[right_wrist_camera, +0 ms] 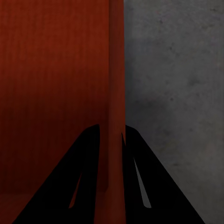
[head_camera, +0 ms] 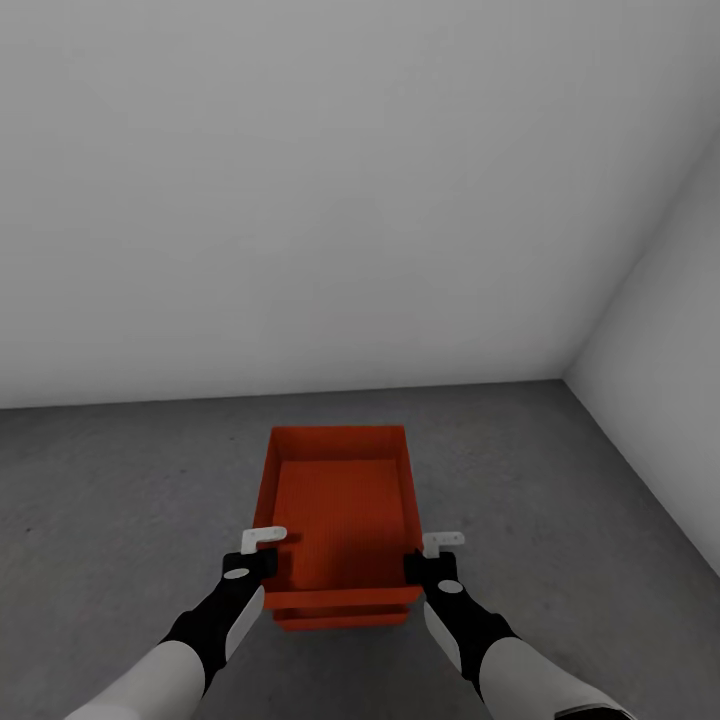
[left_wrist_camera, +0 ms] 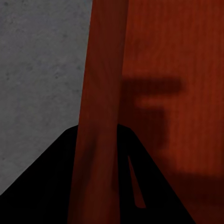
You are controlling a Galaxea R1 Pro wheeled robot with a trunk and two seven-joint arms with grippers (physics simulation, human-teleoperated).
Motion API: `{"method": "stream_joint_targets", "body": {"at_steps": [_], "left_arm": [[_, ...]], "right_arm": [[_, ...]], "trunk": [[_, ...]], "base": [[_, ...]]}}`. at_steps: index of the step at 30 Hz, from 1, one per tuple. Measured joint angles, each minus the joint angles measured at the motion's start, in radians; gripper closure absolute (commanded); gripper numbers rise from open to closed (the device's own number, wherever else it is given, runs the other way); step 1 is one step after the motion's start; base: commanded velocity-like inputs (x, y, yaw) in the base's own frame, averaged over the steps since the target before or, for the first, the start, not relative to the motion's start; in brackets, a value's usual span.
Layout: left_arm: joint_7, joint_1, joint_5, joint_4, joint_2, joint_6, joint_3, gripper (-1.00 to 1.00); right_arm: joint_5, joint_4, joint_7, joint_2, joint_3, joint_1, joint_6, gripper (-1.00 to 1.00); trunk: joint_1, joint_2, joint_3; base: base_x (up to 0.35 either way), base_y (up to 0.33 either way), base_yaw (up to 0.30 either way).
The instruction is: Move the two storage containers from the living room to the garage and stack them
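Top bin (head_camera: 340, 520): sits inside the lower bin (head_camera: 345, 619) on the grey floor (head_camera: 110, 500).
Left claw (head_camera: 262, 548): pinching its side wall (left_wrist_camera: 100, 112).
Right claw (head_camera: 436, 552): pinching the other wall (right_wrist_camera: 116, 107).
Head view: both bins, grey walls (head_camera: 300, 180).

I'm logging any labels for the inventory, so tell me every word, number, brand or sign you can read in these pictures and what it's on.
None: no readable text in any view.
The upper storage container, gripped on both side walls by the left gripper and right gripper, is plain orange-red.
The lower container's visible edge is unmarked.
The grey floor and the walls carry no signs.
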Motion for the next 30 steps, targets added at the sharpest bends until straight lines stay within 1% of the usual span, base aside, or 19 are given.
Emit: {"method": "stream_joint_targets", "body": {"at_steps": [30], "left_arm": [[0.000, 0.000, -0.001, 0.000, -0.001, 0.000, 0.001, 1.00]], "right_arm": [[0.003, 0.000, 0.001, 0.000, -0.003, 0.000, 0.000, 1.00]], "trunk": [[0.115, -0.210, -0.094]], "base": [[0.000, 0.000, 0.000]]}}
